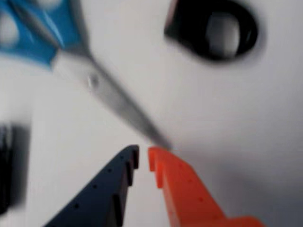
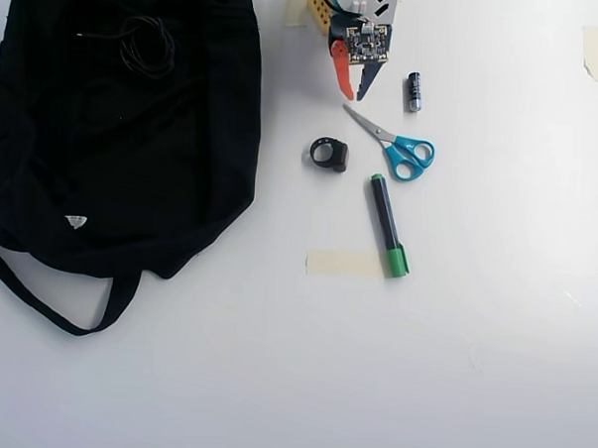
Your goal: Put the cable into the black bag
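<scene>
The black bag (image 2: 113, 166) lies flat at the left of the overhead view. A coiled black cable (image 2: 146, 47) rests on its fabric near the top; I cannot tell whether it is inside the opening. My gripper (image 2: 352, 95) is at the top centre, well right of the bag and far from the cable. In the wrist view the gripper (image 1: 143, 153) has one dark blue and one orange finger, with the tips almost together and nothing between them. The bag and cable are out of the wrist view.
Blue-handled scissors (image 2: 397, 144) (image 1: 94, 80) lie just below the gripper, blade tip near the orange finger. A black ring-shaped thing (image 2: 329, 154) (image 1: 213, 28), a green-capped marker (image 2: 386, 223), a small battery (image 2: 414, 91) and a tape strip (image 2: 342, 264) lie nearby.
</scene>
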